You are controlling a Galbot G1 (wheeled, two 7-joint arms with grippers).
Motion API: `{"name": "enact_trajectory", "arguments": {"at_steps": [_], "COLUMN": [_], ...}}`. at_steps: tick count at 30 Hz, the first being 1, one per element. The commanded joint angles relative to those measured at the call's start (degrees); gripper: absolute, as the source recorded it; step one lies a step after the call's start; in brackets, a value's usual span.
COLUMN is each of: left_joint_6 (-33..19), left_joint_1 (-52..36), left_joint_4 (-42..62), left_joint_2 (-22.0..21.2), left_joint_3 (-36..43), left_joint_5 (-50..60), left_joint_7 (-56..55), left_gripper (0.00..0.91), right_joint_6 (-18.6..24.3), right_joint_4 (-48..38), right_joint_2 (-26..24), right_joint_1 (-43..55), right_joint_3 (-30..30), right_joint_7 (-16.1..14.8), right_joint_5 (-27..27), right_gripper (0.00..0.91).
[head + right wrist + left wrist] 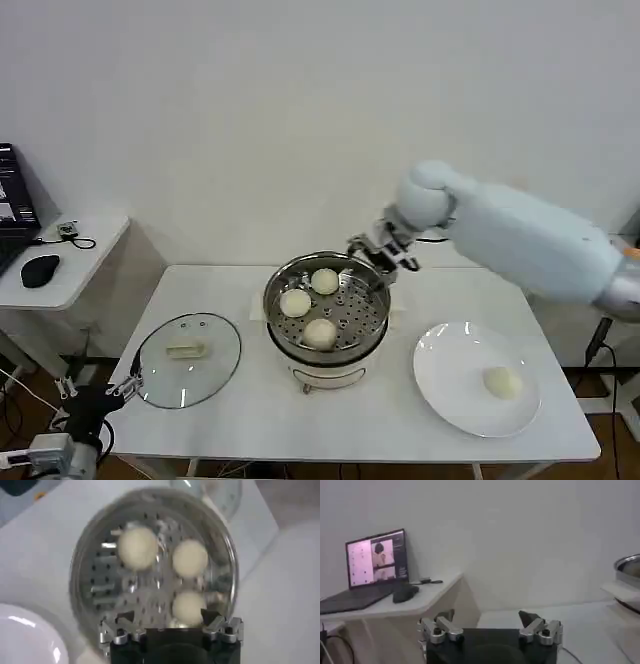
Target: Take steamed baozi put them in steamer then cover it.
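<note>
Steamer (326, 318) stands at the centre of the white desk (380, 425), shiny steel pot on a white base, perforated tray visible inside. Three steamed baozi sit on the tray: one toward the back (324, 281), one on the robot's left side (295, 302), one at the front (320, 333). None of them touch. In the right wrist view the same three buns (189, 558) lie spread on the hole-dotted tray (125, 595).

Fourth baozi (501, 381) rests alone on the flat white plate (450, 355), on the desk to the right of the steamer, well apart from it.

Cover (189, 359) lies flat on the desk to the left of the steamer, glass with thin metal rim, pale bar handle facing up. Not on the pot.

Right gripper (378, 262) hangs above the steamer's back right rim, arm reaching in from the right. Its fingers (122, 619) stand wide apart and carry nothing; the nearest bun lies below and between them.

Left gripper (128, 385) is raised well above the desk's near left corner, just beside the cover's rim. Its fingers (443, 617) are spread wide, holding nothing.

A side table (70, 270) with a laptop (367, 572) and a mouse (39, 270) stands off to the left.
</note>
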Motion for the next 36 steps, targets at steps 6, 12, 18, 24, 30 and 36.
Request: {"name": "enact_trajectory", "arguments": {"at_steps": [6, 12, 18, 24, 30, 36], "left_joint_6": [-0.36, -0.40, -0.50, -0.45, -0.38, -0.32], "left_joint_1": [-0.76, -1.36, -1.12, -1.17, -1.13, -1.17], "left_joint_4": [1.60, 2.87, 2.87, 2.72, 2.69, 2.84], "left_joint_2": [2.88, 2.82, 1.98, 1.80, 1.72, 1.62], "left_joint_3": [0.36, 1.26, 2.32, 2.77, 2.99, 2.93], "left_joint_5": [-1.04, -0.90, -0.28, 0.08, 0.60, 0.74], "left_joint_7": [0.14, 0.05, 0.04, 0.02, 0.04, 0.00], "left_gripper": [0.907, 0.907, 0.907, 0.907, 0.907, 0.907], "right_joint_6": [-4.65, -3.10, -2.84, -2.85, -2.83, -2.41], "right_joint_4": [12.85, 12.01, 9.40, 8.29, 5.58, 1.61], "right_joint_2": [-34.73, -39.01, -38.31, -36.57, -33.24, -29.08], "right_joint_1": [-11.26, -19.91, -26.81, -35.31, -39.22, -42.27], "right_joint_3": [6.50, 8.26, 9.97, 15.45, 19.12, 22.30], "right_joint_7": [1.78, 2.36, 3.34, 4.13, 4.35, 4.75], "right_joint_5": [-0.81, -3.40, -4.54, -4.90, -5.57, -5.41], "right_gripper": [0.907, 0.907, 0.907, 0.907, 0.907, 0.907]}}
